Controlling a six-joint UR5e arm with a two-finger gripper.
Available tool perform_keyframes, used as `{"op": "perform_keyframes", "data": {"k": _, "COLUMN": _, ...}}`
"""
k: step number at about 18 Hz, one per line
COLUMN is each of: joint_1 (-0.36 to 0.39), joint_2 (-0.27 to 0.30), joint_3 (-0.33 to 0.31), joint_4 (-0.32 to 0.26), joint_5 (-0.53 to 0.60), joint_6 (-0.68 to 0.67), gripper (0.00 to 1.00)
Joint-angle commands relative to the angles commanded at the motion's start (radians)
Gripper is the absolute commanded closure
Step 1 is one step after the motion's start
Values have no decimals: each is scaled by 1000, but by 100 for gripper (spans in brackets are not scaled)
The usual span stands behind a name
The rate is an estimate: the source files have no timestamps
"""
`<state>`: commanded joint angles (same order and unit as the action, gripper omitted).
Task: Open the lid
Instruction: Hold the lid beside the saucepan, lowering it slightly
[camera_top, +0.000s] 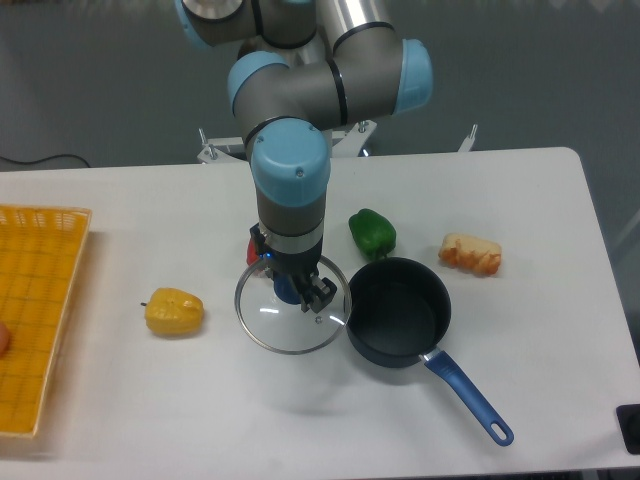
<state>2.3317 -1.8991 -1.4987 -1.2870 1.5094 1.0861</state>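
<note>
The lid (281, 322) sits off the saucepan, its rim close beside the pan's left edge, and we hold it by the blue centre knob with our gripper (297, 290) closed on that knob. Going left to right across the white table (560, 300), we see a yellow basket (38, 300) at the left edge, a yellow pepper (174, 311), and a red pepper (254, 250) half hidden behind our arm. Further right come a green pepper (372, 231), the open dark blue saucepan (400, 312) with its long handle pointing toward the lower right, and a pale pastry-like piece (470, 254).
</note>
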Motion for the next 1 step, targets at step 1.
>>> {"op": "perform_keyframes", "data": {"k": 1, "joint_1": -8, "joint_2": 0, "joint_3": 0, "joint_4": 0, "joint_5": 2, "joint_6": 0, "gripper": 54}}
